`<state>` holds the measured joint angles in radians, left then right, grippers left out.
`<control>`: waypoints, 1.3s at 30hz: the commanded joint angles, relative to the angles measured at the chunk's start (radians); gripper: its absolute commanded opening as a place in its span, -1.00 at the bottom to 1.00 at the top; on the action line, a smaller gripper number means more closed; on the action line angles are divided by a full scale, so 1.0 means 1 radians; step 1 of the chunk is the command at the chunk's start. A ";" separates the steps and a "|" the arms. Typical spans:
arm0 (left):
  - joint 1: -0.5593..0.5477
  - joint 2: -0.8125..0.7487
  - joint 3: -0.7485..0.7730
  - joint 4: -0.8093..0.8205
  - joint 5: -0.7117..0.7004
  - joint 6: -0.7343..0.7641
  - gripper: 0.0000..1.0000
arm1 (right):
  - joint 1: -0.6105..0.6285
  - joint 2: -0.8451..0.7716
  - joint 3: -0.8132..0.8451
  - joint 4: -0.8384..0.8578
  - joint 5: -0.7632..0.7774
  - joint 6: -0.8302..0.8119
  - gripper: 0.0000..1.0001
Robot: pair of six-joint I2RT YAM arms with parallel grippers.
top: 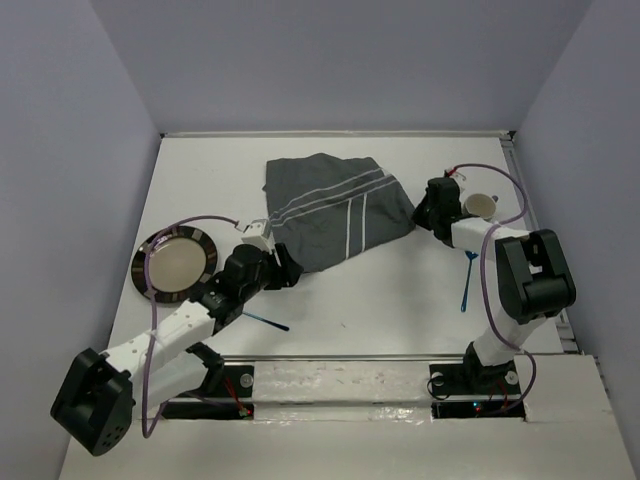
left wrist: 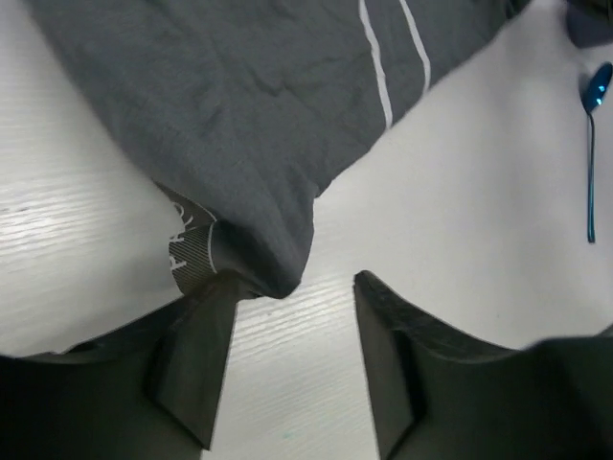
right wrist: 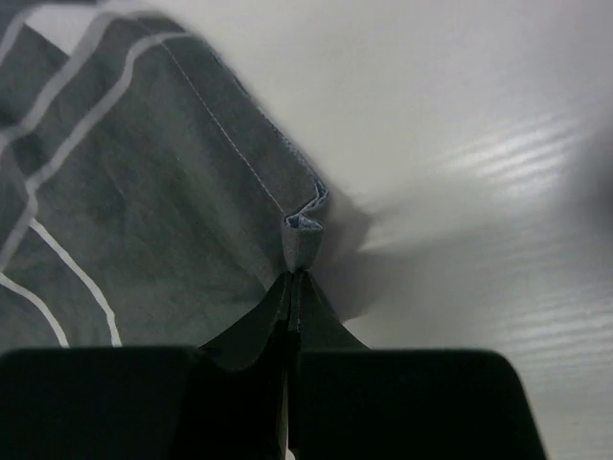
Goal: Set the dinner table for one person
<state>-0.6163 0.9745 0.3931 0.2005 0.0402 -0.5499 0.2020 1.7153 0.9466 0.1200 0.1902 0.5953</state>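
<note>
On the white dinner table (top: 380, 300) lies a dark grey cloth (top: 335, 210) with white stripes, rumpled. My left gripper (top: 283, 266) is at the cloth's near left corner. In the left wrist view its jaws (left wrist: 292, 297) stand open, and the cloth (left wrist: 259, 105) corner rests against the left fingertip (left wrist: 206, 297) with bare table between the fingers. My right gripper (top: 428, 212) is at the cloth's right corner. In the right wrist view it (right wrist: 292, 283) is shut on a pinched fold of the cloth (right wrist: 305, 240).
A dark-rimmed plate (top: 175, 262) sits left of the left arm. A pale cup (top: 482, 206) stands just right of the right gripper. One blue utensil (top: 467, 280) lies near the right arm, and another (top: 268, 322) lies beside the left arm.
</note>
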 commanded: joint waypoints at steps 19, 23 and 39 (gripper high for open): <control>-0.150 -0.313 -0.102 -0.109 -0.331 -0.651 0.31 | 0.016 -0.359 -0.230 0.033 0.046 -0.042 -1.00; -0.201 -0.173 -0.096 0.038 -0.385 -0.743 0.32 | 0.016 -0.388 -0.241 0.032 0.029 -0.042 -1.00; -0.230 0.056 -0.092 0.100 -0.667 -0.854 0.23 | 0.016 -0.447 -0.266 0.030 -0.001 -0.040 -1.00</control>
<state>-0.8425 1.0046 0.2813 0.2512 -0.4835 -1.3647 0.2157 1.2861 0.6777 0.1169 0.2005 0.5648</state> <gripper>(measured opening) 0.628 0.009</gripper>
